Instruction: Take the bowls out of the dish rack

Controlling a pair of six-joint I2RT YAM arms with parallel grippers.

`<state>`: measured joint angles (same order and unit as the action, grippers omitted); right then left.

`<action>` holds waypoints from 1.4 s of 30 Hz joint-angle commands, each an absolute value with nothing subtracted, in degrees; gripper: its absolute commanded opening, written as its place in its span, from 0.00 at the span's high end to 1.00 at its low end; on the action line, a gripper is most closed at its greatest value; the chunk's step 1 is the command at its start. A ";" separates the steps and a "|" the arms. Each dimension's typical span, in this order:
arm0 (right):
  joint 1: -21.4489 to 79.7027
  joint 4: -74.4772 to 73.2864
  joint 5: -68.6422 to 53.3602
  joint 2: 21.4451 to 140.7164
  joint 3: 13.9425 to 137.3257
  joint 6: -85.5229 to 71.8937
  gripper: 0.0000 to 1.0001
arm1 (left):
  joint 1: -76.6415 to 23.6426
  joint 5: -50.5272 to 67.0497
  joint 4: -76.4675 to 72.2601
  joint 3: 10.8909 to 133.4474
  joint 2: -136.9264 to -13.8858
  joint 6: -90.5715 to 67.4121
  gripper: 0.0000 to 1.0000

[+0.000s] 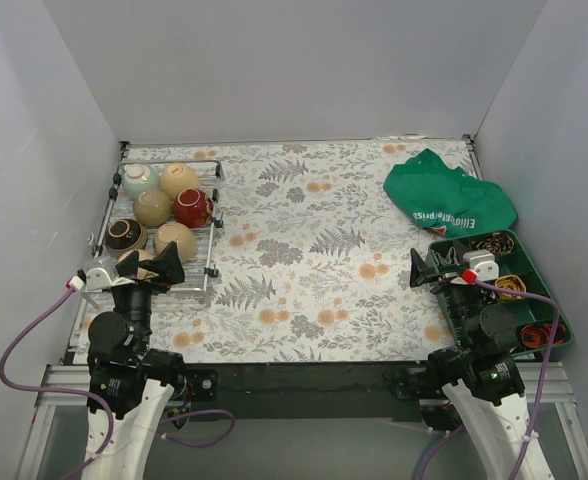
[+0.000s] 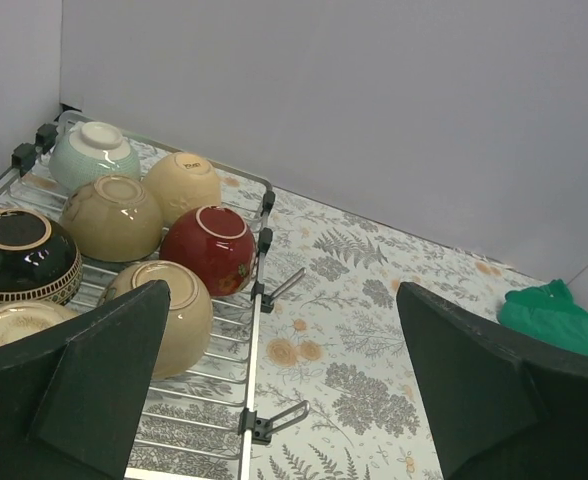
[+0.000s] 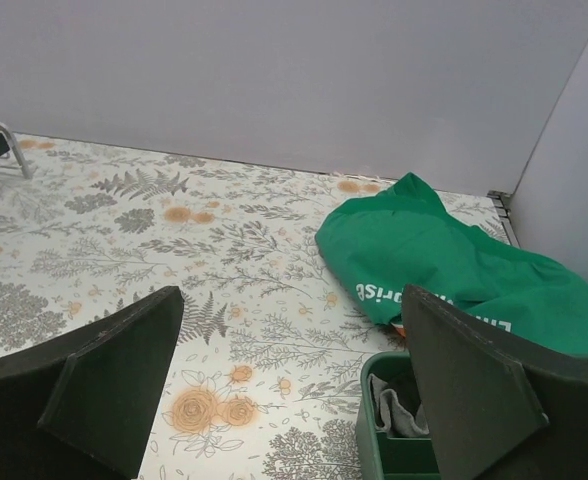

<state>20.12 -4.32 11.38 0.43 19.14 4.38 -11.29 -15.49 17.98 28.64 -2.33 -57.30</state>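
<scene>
The silver wire dish rack sits at the table's left and holds several upturned bowls: mint, cream, beige, red, dark brown-black and tan. My left gripper is open and empty, hovering over the rack's near end, partly hiding another cream bowl. In the left wrist view the rack's right rim runs between my fingers, with the tan bowl and red bowl just ahead. My right gripper is open and empty at the far right.
A crumpled green bag lies at the back right, also seen in the right wrist view. A green compartment tray with small items stands under the right arm, its corner by my right finger. Grey walls enclose the floral tablecloth.
</scene>
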 commanded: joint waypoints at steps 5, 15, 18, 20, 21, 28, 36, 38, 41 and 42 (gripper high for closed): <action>22.94 -2.11 8.70 -11.43 19.69 3.78 0.01 | -10.72 -17.84 18.90 32.07 -8.25 -57.57 0.02; 26.36 -2.90 8.70 -11.34 19.78 3.78 0.01 | -10.72 -19.86 21.88 42.79 -24.24 -56.51 0.02; 27.42 -3.08 9.40 -11.34 19.78 3.78 0.01 | -10.72 -21.35 26.18 47.45 -31.18 -55.90 0.02; 27.95 -3.08 9.75 -11.43 19.69 3.78 0.01 | -10.72 -23.02 29.78 49.65 -35.91 -55.90 0.02; 28.12 -3.08 9.84 -11.34 19.69 3.69 0.02 | -10.72 -23.55 30.84 51.57 -37.43 -55.99 0.02; 28.92 -3.08 10.81 -11.34 19.51 3.69 0.01 | -10.72 -27.68 38.57 57.29 -50.70 -54.50 0.02; 29.27 -3.08 11.16 -11.42 19.34 3.69 0.01 | -10.90 -29.36 40.08 60.29 -63.97 -51.42 0.02; 29.27 -3.08 11.25 -11.42 19.34 3.69 0.01 | -10.99 -29.88 40.17 60.99 -66.70 -51.50 0.02; 29.27 -3.08 11.34 -11.34 19.34 3.69 0.01 | -11.42 -31.55 39.99 62.31 -70.47 -51.68 0.02; 29.44 -3.08 11.34 -11.34 19.34 3.69 0.02 | -11.60 -31.99 39.99 62.84 -71.36 -51.68 0.02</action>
